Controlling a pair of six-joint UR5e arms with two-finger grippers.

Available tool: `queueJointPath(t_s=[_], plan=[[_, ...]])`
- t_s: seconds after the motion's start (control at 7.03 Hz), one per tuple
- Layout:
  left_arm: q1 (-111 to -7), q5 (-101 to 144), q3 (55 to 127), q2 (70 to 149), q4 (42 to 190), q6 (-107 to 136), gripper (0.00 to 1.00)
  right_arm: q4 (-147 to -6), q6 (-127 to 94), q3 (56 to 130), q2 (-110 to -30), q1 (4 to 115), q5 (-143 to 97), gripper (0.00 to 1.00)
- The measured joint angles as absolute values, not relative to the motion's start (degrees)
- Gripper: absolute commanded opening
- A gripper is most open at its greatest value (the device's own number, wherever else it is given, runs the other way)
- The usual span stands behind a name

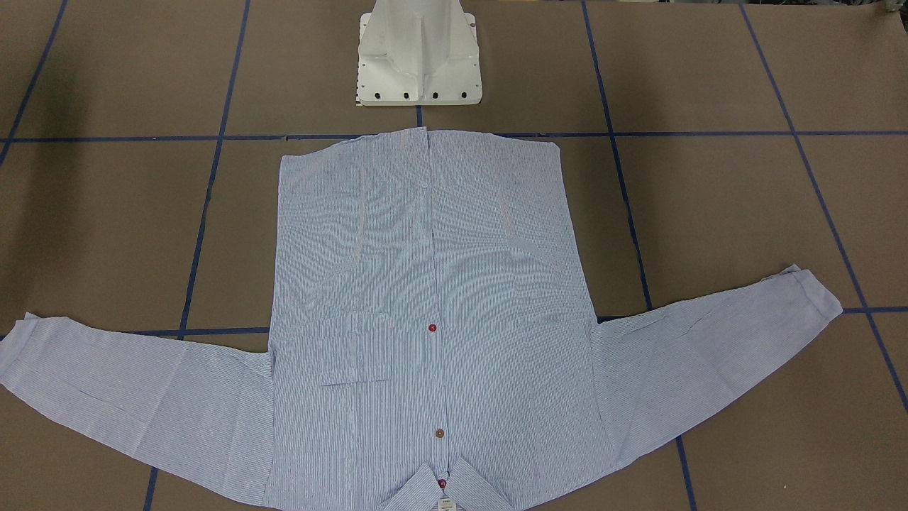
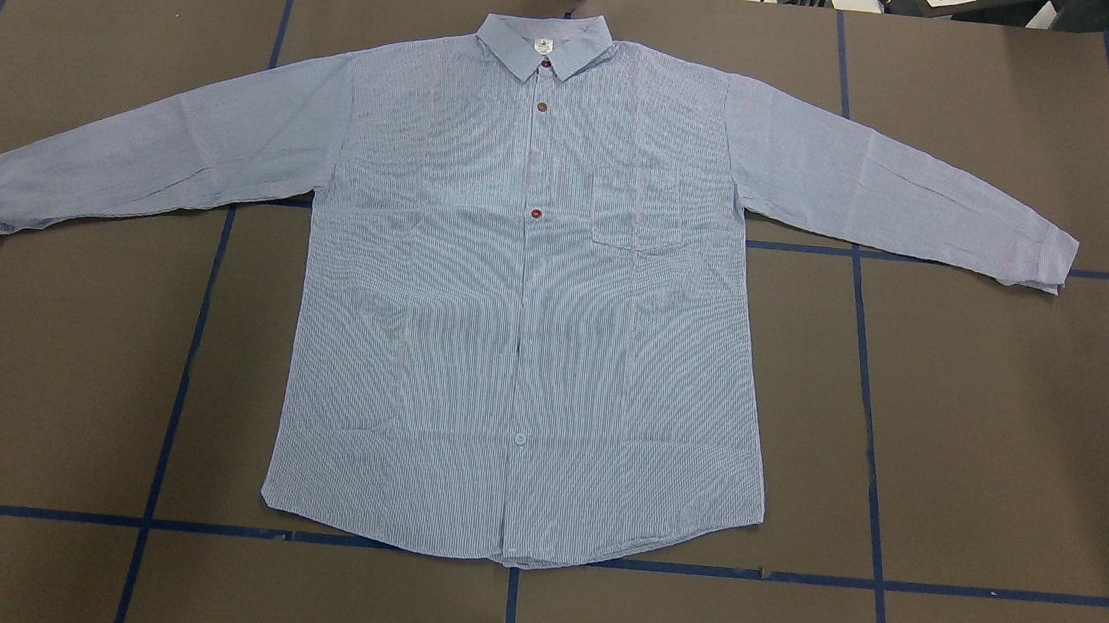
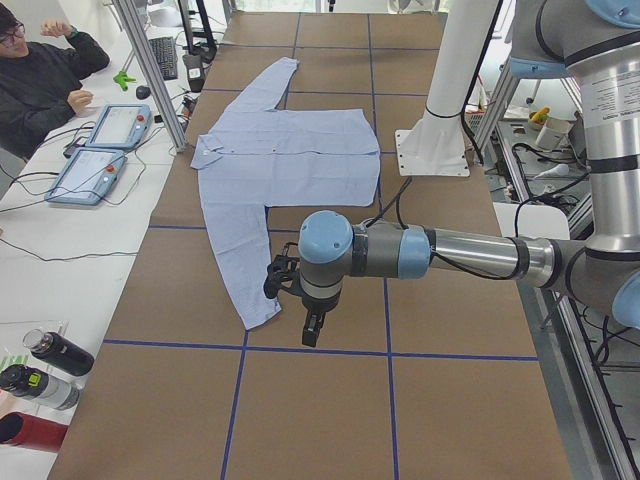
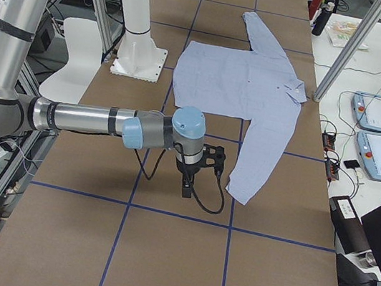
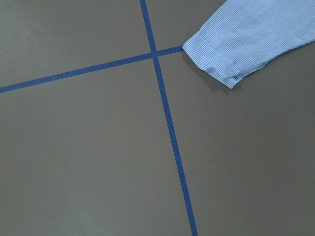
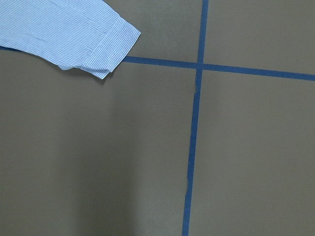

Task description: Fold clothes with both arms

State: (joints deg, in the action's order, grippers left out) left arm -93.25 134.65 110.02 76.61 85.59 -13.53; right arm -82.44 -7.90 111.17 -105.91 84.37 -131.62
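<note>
Left claw (image 3: 311,335) and right claw (image 4: 187,188) each point down over the counter (image 2: 1005,441), caught only by the side cameras, so I cannot tell whether either is open or closed. On the brown counter, crossed by blue tape lines (image 2: 868,399), the shirt (image 2: 521,349) lies flat, front up and buttoned. Its hem is near my white pedestal (image 1: 418,53) and its collar (image 2: 513,42) lies at the far edge. Both sleeves are spread wide. My left claw is high above the counter, well out past the left cuff (image 5: 216,61), which lies by a tape crossing, and my right claw is also high up, well out past the right cuff (image 6: 106,49). The chest pocket (image 2: 638,213) sits on my right of the red buttons (image 2: 536,214), and a small white label (image 2: 543,46) shows inside the collar.
</note>
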Motion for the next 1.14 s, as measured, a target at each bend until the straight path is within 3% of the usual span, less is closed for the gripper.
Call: queueJointPath(t_s=[0.57, 1.14], plan=[[-93.2, 134.7, 112.3, 76.7, 85.7, -13.4, 1.00, -82.4, -7.8, 111.3, -104.2, 84.2, -131.5, 1.00], [-93.2, 135.2, 114.9, 82.4, 88.6, -13.0, 1.00, -79.4, -9.7, 107.6, -94.8, 80.5, -131.3, 1.00]])
